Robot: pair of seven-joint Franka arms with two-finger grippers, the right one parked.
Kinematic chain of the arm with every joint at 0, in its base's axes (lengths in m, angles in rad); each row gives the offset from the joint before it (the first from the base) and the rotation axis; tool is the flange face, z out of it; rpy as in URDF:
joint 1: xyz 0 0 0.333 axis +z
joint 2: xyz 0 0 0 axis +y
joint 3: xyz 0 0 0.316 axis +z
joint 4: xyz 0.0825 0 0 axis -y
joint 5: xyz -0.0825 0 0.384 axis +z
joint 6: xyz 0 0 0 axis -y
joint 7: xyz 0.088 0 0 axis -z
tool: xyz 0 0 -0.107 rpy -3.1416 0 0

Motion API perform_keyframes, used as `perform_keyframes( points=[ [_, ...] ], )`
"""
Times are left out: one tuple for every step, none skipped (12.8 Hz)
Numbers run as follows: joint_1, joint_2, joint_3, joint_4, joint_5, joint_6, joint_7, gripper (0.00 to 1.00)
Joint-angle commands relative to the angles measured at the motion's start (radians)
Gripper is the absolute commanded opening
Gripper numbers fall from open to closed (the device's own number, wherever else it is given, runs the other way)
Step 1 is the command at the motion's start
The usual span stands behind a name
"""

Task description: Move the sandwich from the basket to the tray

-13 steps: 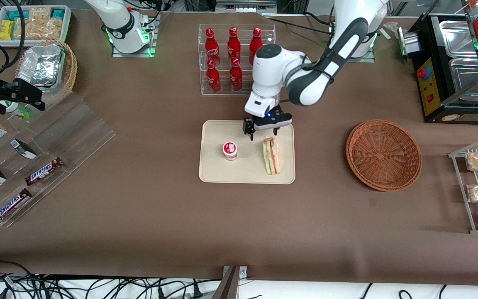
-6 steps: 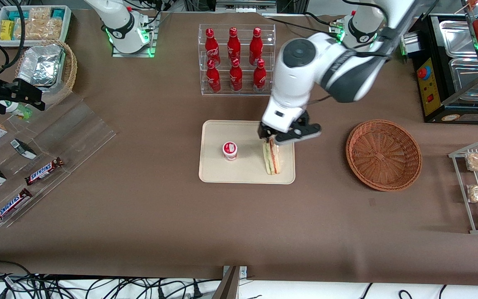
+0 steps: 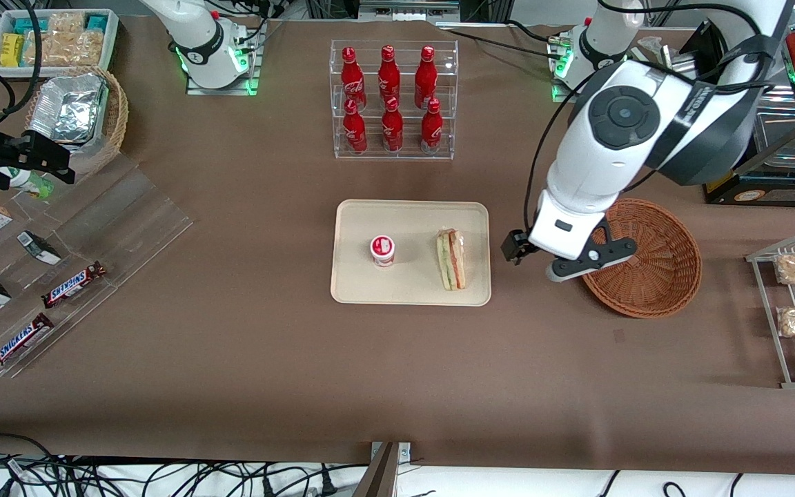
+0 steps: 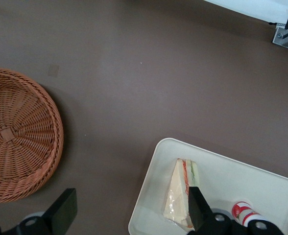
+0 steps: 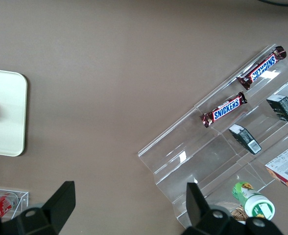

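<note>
Between tray (image 3: 349,276) and basket (image 3: 653,276), tool (image 3: 539,266) hovers, fingers spread.

tray (image 3: 356,283) showing cream-beige | sandwich (image 3: 451,259) showing white bread, green and pink-red layers | basket (image 3: 653,269) looking reddish-brown woven | gripper (image 3: 537,261) sitting black above brown table (image 3: 301,359) | cup (image 3: 382,250) showing red-and-white

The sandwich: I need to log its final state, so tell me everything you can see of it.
The sandwich is a triangular wedge in clear plastic wrap, white bread with green and pink-red layers showing along its cut face. It lies on the tray, near the tray edge closest to the basket, apart from the red-and-white cup beside it. Nothing grips it: the hand hangs open, between tray and basket, holding nothing.
</note>
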Motion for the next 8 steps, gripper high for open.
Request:
perform_keyframes(
  points=[
    [0.022,0.018,-0.014,0.056,-0.016,-0.069,0.062,1.00],
    [0.041,0.020,-0.014,0.056,-0.018,-0.069,0.079,1.00],
    [0.054,0.024,-0.014,0.056,-0.021,-0.071,0.105,1.00],
    [0.070,0.027,-0.014,0.058,-0.029,-0.069,0.125,1.00],
    [0.078,0.033,-0.014,0.071,-0.033,-0.068,0.140,1.00],
    [0.082,0.044,-0.014,0.090,-0.033,-0.069,0.153,1.00],
    [0.093,0.047,-0.012,0.099,-0.033,-0.071,0.170,1.00],
    [0.128,0.047,-0.014,0.101,-0.035,-0.077,0.206,1.00]
  ],
)
